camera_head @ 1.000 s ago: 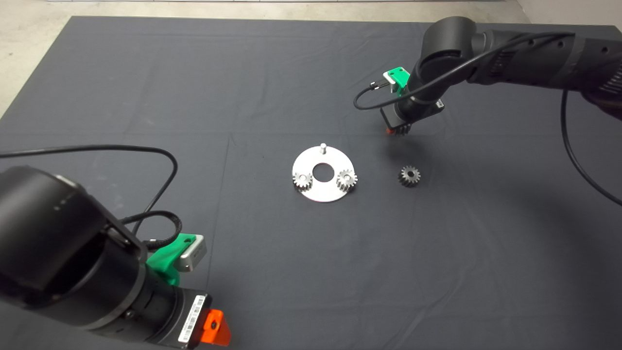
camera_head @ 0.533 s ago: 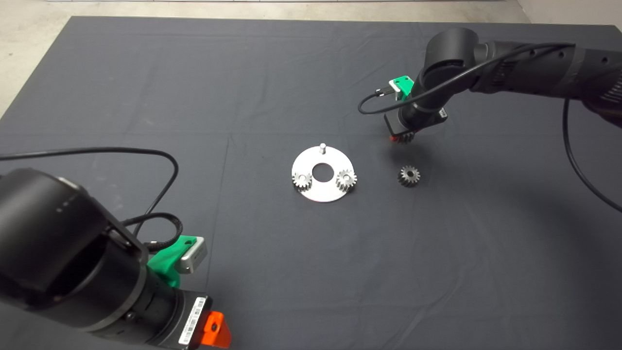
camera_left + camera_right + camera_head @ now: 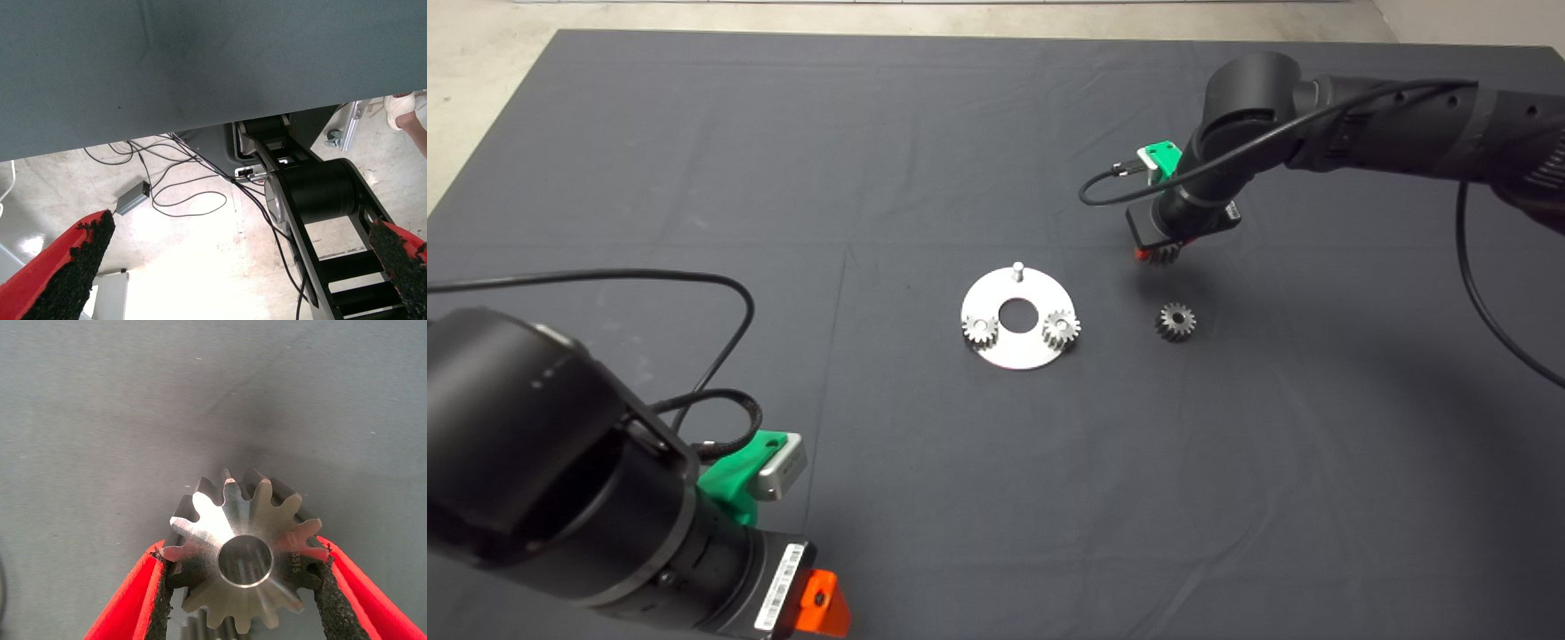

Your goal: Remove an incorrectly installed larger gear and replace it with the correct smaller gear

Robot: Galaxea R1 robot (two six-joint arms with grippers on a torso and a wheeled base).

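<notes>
My right jaws [image 3: 241, 587] pinch the larger gear [image 3: 244, 555] low over the table, clear of the plate [image 3: 1018, 347], whose top peg [image 3: 1016, 268] stands bare; the smaller gear [image 3: 1176, 321] lies beside the plate unfetched; left jaws [image 3: 227, 267] spread, parked

Right tool [image 3: 1158, 254] hangs clamped over the far-right mat; left tool [image 3: 823, 604] waits spread near-left.

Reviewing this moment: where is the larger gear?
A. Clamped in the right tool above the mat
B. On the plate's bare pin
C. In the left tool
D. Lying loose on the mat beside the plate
A: the right wrist view shows the larger gear clamped between the right tool's pads, over bare mat.
</notes>
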